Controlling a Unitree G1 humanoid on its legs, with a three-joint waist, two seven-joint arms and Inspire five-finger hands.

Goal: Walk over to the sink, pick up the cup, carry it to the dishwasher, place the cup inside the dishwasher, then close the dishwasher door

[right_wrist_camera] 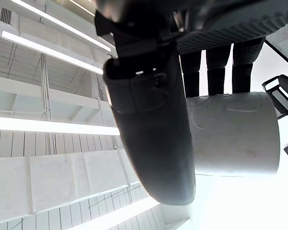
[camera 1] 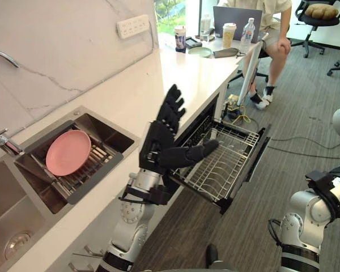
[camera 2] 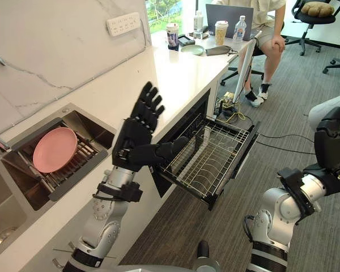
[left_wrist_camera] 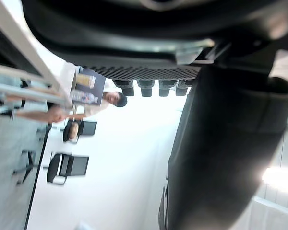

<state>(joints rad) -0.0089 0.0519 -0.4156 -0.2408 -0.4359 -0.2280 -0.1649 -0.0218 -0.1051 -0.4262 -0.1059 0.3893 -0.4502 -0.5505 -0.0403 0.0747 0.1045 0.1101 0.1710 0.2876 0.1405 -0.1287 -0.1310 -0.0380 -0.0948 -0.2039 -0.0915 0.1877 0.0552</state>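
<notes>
A white counter runs from the near left to the far end of the room, its right edge straight above a broad stretch of grey floor. Set into the counter at the left is a sink holding a pink plate, which leans on a drainer; a second basin lies nearer. Below the counter's edge the dishwasher stands open, its wire rack drawn out to the right over the floor and bare of dishes. The floor between the rack's outer edge and the robot's right arm lies open.

The left hand is raised above the counter's edge, fingers straight and spread, thumb reaching out over the rack's near corner; it holds nothing. The right hand hangs at the right, well apart from the rack, its fingers and thumb closed round the white cup.

At the far end a person sits at the counter's end behind a laptop, with an office chair beyond.
</notes>
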